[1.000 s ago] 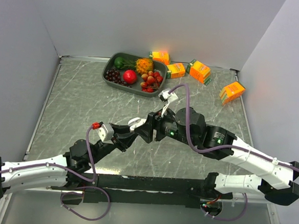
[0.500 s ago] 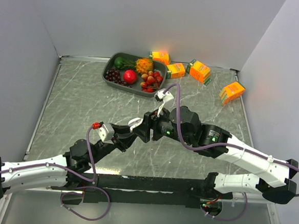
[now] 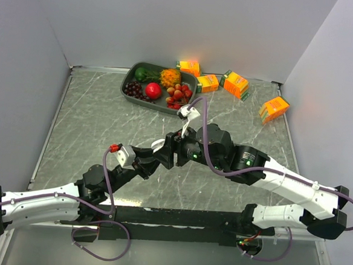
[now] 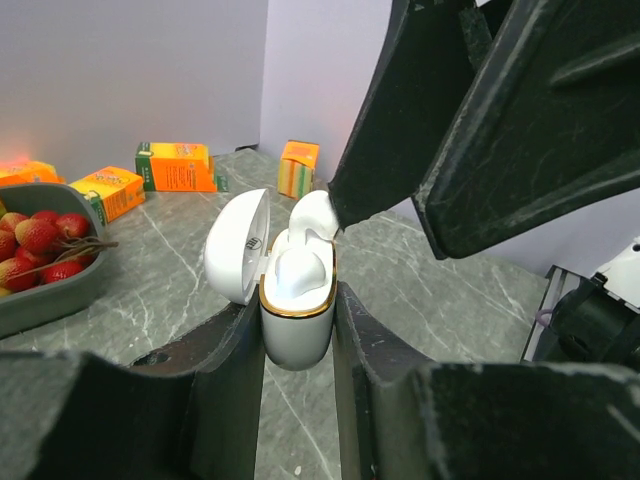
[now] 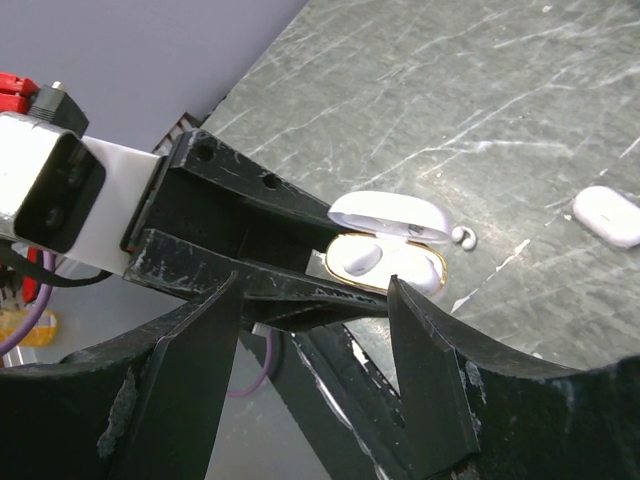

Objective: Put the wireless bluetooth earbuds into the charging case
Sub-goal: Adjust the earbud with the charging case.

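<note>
The left gripper (image 4: pixel 297 322) is clenched on the open charging case (image 4: pixel 296 340), one earbud (image 4: pixel 296 272) seated inside and a second earbud (image 4: pixel 314 213) half in, touching a finger of the right gripper (image 5: pixel 313 290), whose jaws stand spread, empty. Further right, a closed charging case (image 5: pixel 462 236) lies on the table (image 5: pixel 480 90).

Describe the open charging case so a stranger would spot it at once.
Find the grey marble table, then the left tool near its middle. Clamped in it is the charging case: white, gold-rimmed, lid flipped open, unlike the closed white case lying on the tabletop.
</note>
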